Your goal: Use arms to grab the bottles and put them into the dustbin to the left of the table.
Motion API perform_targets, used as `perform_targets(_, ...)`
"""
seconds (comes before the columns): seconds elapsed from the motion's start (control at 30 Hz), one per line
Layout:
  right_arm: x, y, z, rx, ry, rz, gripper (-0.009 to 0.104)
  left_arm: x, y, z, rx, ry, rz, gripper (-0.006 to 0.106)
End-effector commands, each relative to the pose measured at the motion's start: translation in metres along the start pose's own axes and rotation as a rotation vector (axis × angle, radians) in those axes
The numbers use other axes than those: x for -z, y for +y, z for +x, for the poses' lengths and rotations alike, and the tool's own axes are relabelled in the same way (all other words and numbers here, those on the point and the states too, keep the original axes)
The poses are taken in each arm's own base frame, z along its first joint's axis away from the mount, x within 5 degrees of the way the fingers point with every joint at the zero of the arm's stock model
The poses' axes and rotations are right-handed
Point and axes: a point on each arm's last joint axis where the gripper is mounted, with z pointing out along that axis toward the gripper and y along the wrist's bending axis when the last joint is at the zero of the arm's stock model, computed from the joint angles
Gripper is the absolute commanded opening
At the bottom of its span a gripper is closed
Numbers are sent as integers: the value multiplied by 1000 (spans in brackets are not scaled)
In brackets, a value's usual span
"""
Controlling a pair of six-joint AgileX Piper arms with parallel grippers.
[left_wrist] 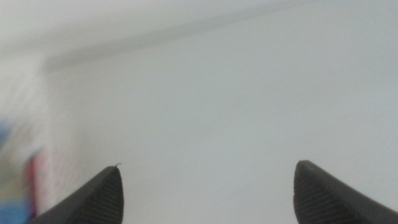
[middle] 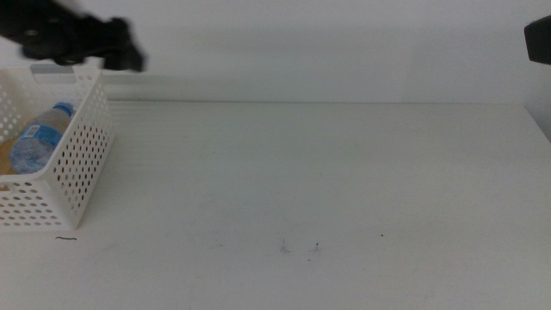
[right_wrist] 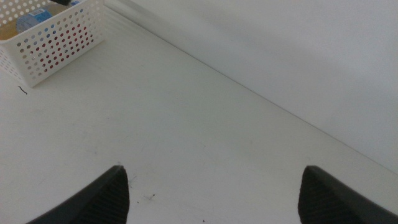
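Note:
The white perforated dustbin [middle: 73,164] stands at the table's [middle: 301,172] left edge. Inside it lies a clear water bottle [middle: 39,138] with a blue cap and label, with a yellowish shape [middle: 5,159] beside it. Above the bin's far rim the left arm [middle: 82,43] shows as a dark blur. My left gripper [left_wrist: 208,186] is open, nothing between its jaws, with blurred blue and red colours [left_wrist: 34,180] at the picture's edge. My right gripper [right_wrist: 214,186] is open and empty over bare tabletop, and the dustbin [right_wrist: 59,40] lies far ahead of it. No bottle stands on the table.
A dark part of the right arm [middle: 538,39] shows at the far right corner. A few tiny dark specks [middle: 300,248] mark the tabletop near the front. A pale wall runs behind the table's far edge [middle: 327,102].

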Motion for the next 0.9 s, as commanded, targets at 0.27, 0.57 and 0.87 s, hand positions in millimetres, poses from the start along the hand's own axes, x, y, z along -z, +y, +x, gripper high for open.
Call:
perform_targets(0.27,3,-1,-2,6,-18,5,93,83,-74,39,-47,-366,27,94)
perform_targets(0.57,3,-1,-2,6,-18,5,93,117,-71,42,-76,-486,0,94)
perform_targets(0.87,3,-1,-2,6,-18,5,93,117,-71,42,-81,-486,-6,94)
